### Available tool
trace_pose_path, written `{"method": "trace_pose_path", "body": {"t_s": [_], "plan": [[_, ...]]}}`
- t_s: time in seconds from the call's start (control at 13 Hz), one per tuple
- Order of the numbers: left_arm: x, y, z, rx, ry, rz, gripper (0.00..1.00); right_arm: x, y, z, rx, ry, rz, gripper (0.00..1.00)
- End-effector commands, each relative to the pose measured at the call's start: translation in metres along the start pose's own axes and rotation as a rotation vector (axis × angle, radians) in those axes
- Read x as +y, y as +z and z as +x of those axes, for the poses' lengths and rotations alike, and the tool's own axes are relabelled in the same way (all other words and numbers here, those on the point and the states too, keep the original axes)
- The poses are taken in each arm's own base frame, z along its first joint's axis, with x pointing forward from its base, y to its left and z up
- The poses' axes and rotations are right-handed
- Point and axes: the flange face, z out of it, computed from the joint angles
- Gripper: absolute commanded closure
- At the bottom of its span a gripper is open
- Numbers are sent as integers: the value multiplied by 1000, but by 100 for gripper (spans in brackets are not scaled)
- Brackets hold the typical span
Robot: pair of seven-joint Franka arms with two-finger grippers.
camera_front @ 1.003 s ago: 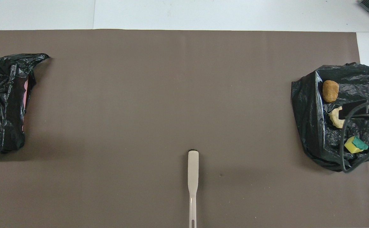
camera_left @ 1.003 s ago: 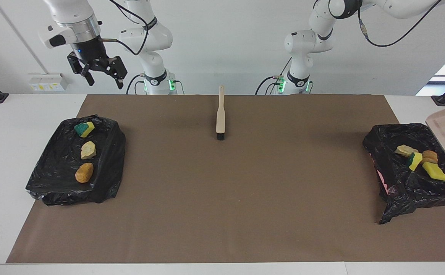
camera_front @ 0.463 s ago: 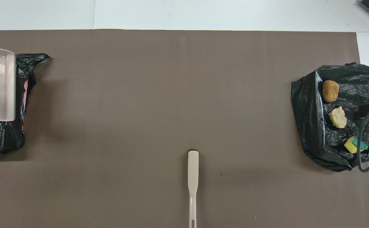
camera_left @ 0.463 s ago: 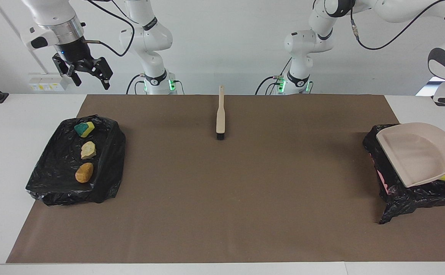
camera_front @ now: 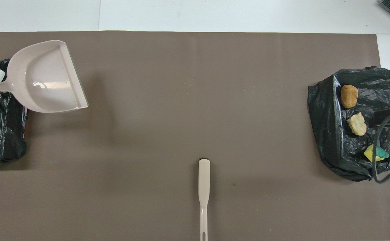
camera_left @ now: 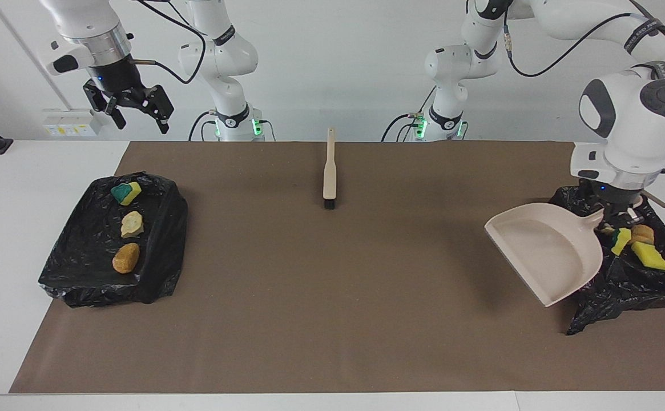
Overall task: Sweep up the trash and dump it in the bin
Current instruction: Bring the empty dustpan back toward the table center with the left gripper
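Three trash scraps, a green-backed sponge (camera_left: 126, 193), a pale chunk (camera_left: 132, 224) and an orange-brown chunk (camera_left: 126, 258), lie in the black-lined bin (camera_left: 81, 274) at the right arm's end. Four more, with a yellow sponge (camera_left: 651, 256) and a brown chunk (camera_left: 643, 233), lie in the black-lined bin (camera_left: 606, 297) at the left arm's end. My left gripper (camera_left: 615, 220) is shut on the handle of the empty beige dustpan (camera_left: 549, 251), held tilted over the mat beside that bin. My right gripper (camera_left: 141, 123) is open and empty, high over the table near its bin.
The beige brush (camera_left: 329, 170) lies on the brown mat (camera_left: 332, 297) near the robots, bristles pointing away from them; it also shows in the overhead view (camera_front: 204, 190). The dustpan (camera_front: 44, 80) hangs over the mat. A black cable (camera_front: 379, 167) hangs over the right arm's bin (camera_front: 328, 134).
The left arm has swung the dustpan from over its bin toward the middle of the table, uncovering the scraps. The right gripper has shifted slightly and stayed open.
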Motion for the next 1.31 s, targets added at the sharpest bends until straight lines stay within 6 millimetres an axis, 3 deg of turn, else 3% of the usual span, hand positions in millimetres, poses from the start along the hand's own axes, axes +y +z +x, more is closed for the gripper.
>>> {"method": "trace_pose_path", "body": {"t_s": [0.0,0.31,0.39,0.62,1.0,1.23], "plan": [[28,-11,32,60,-181,-60,100,3,-1,-7,-8,-21,-1,0],[67,-24,114,77,-445,-100,100,3,-1,-7,-8,-21,-1,0],[78,-21,143,82,-535,-121,100,3,-1,-7,-8,-21,-1,0],[99,-10,197,70,-738,-159,100,3,-1,-7,-8,-21,-1,0],[141,-12,293,90,-1009,-228,100,3,-1,-7,-8,-21,-1,0],[161,-16,331,135,-1099,-266,100,3,-1,-7,-8,-21,-1,0]]}}
